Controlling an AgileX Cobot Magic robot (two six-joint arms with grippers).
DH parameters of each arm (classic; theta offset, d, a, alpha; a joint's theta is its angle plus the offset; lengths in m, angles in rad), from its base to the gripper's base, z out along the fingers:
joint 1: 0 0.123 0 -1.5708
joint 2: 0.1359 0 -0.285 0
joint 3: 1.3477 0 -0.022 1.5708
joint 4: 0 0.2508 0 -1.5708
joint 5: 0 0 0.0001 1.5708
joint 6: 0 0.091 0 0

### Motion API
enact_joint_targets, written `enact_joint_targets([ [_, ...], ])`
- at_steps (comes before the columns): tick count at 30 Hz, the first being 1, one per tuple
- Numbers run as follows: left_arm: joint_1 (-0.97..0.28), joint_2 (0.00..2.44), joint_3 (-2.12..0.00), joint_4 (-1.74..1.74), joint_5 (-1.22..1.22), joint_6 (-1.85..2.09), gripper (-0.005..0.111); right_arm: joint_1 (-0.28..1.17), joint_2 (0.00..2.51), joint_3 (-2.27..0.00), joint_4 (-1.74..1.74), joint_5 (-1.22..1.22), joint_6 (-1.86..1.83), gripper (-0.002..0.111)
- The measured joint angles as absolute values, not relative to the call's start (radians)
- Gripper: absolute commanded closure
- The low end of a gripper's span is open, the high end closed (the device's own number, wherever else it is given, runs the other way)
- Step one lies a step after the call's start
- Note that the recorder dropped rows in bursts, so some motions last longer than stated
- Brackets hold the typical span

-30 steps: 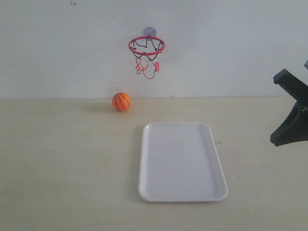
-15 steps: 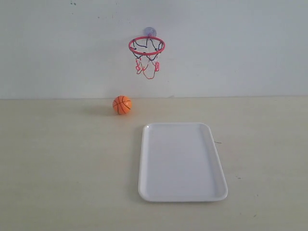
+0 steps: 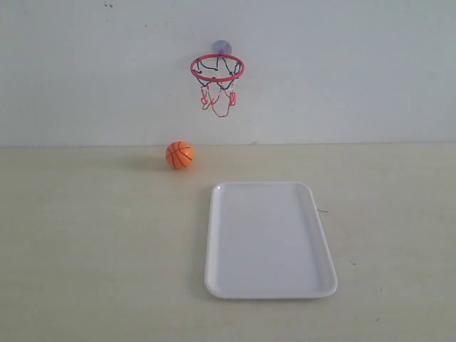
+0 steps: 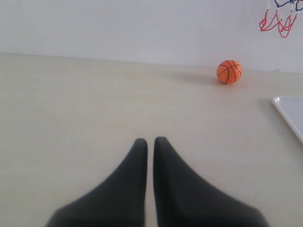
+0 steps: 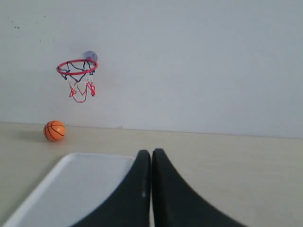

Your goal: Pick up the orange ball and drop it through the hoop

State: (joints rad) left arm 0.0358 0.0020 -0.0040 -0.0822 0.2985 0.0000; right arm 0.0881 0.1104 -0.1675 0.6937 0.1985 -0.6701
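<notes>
- The small orange ball with black seam lines sat on the pale wooden tabletop, close to the white wall, below the red-ringed toy hoop with its string net and a little to its left.
- Just beside it, on the near right, lay a white rectangular plastic tray, not touching it.
- The left pincer was closed to a thin slit and held nothing. The ball lay well ahead of it, off toward the tray side.
- The right pincer was likewise closed and empty, with the tray between it and the ball.
- I judged the left arm the nearer one. Being round, the ball offered no preferred axis.
- The exterior view showed neither pincer. Both it and the right wrist view showed the whole hoop as well as the ball, while the left wrist view caught just the net's lowest strings.
</notes>
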Motion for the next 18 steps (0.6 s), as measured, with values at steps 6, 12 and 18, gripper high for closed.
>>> enact_joint_targets([
  [6, 0.036, 0.002, -0.004, -0.082, 0.298, 0.000, 0.103, 0.088, 0.008, -0.022, 0.699, 0.186, -0.638, 0.109],
  [12, 0.036, 0.002, -0.004, -0.082, 0.298, 0.000, 0.103, 0.088, 0.006, -0.005, 0.699, 0.186, -0.633, 0.109],
  [18, 0.036, 0.002, -0.004, -0.082, 0.298, 0.000, 0.103, 0.088, 0.006, -0.004, 0.685, 0.186, -0.630, 0.109],
])
